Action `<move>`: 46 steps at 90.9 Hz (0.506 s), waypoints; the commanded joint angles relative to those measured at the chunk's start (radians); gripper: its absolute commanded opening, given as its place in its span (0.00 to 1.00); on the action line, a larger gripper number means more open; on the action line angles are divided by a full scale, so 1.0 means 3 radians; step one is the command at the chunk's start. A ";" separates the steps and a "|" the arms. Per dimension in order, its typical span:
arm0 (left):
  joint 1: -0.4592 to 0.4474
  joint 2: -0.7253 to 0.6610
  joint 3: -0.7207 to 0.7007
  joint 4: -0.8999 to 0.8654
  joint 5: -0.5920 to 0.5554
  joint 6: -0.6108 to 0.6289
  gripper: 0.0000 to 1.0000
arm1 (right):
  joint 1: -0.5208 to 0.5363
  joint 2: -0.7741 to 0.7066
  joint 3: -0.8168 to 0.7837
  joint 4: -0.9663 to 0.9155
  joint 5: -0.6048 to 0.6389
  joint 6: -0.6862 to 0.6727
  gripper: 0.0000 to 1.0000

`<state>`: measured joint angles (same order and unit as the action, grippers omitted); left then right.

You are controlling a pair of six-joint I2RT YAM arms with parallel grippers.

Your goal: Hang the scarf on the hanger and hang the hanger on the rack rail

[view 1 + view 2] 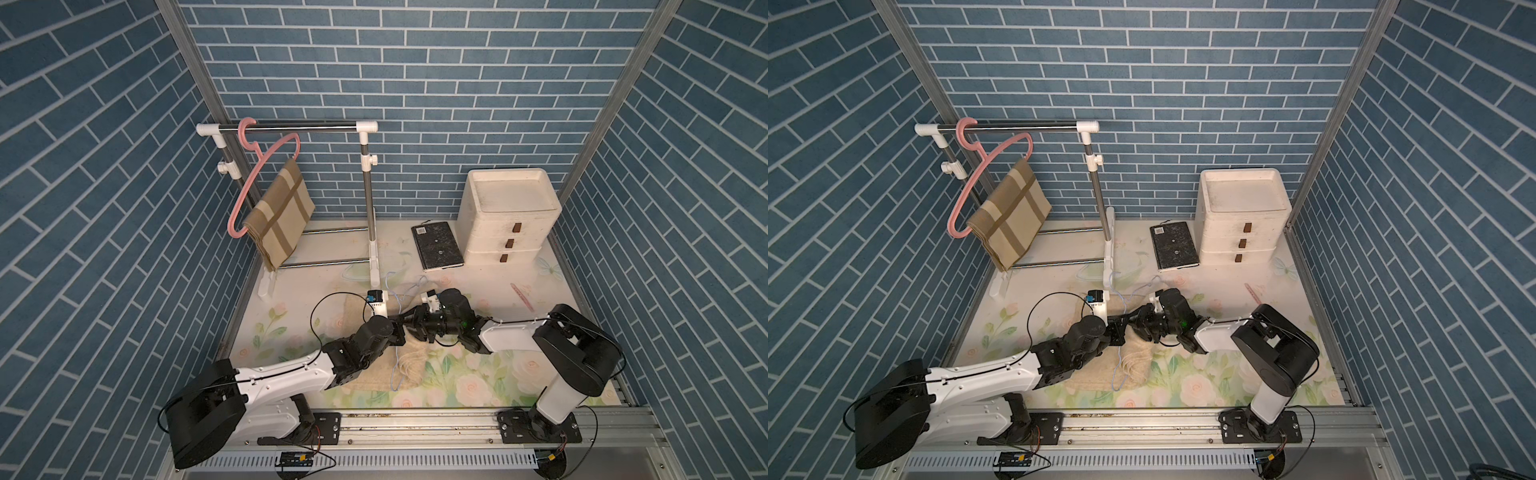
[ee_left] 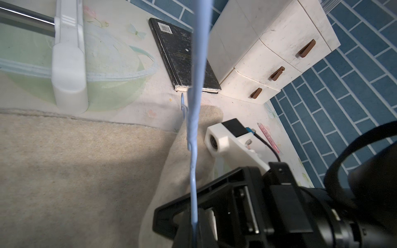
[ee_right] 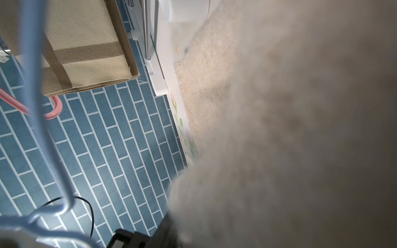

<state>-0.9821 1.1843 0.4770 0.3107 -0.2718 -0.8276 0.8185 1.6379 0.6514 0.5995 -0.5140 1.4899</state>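
At the middle of the flowered table [image 1: 478, 386], the two arms meet tip to tip over the cream scarf [image 1: 415, 370]. Most of the scarf lies flat on the table beneath the left arm, and one fold of it climbs toward the right gripper [image 1: 411, 325]. In the right wrist view the cloth sits so close to the lens that it blurs and fills more than half the frame.

The left gripper [image 1: 400, 330] is clenched. In both top views the thin wire of the blue hanger [image 2: 196, 64] runs right at its tip, so it looks pinched there. The blue hanger stands raised off the table, with its hook toward the back wall and its lower loop down over the scarf near the front edge. Whether the right gripper is released or clamped on the cloth I cannot tell, because the scarf and the wire cover its fingers.

Well apart from all this, at the back left, a clothes rack [image 1: 291, 129] carries a pink hanger [image 1: 266, 166] with a folded plaid cloth [image 1: 282, 212] over its bar. At the back right a black book [image 1: 436, 245] lies flat just beside a white drawer unit [image 1: 507, 216] — a pink pen [image 1: 521, 297] lies near the right edge
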 commanded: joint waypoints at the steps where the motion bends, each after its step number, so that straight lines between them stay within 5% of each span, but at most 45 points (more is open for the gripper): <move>1: -0.0013 -0.0020 0.0014 -0.0104 0.0038 -0.0008 0.00 | -0.0128 -0.0340 -0.0128 -0.0312 0.0093 -0.0308 0.45; 26: -0.0012 -0.0026 0.0028 -0.0129 0.0029 -0.0013 0.00 | -0.0387 -0.0691 -0.0100 -0.0712 -0.0034 -0.0727 0.50; 36: -0.0013 -0.0011 0.0052 -0.0131 0.0044 0.0010 0.00 | -0.0371 -0.0469 -0.0113 -0.0542 -0.0138 -0.0664 0.33; 46: -0.0014 -0.0024 0.0049 -0.0120 0.0055 0.0028 0.00 | -0.0317 -0.0321 0.0010 -0.0526 -0.0146 -0.0698 0.05</move>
<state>-0.9844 1.1820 0.4778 0.2962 -0.2623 -0.8307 0.7086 1.4918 0.6098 0.4599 -0.5373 1.3197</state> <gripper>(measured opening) 0.086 0.128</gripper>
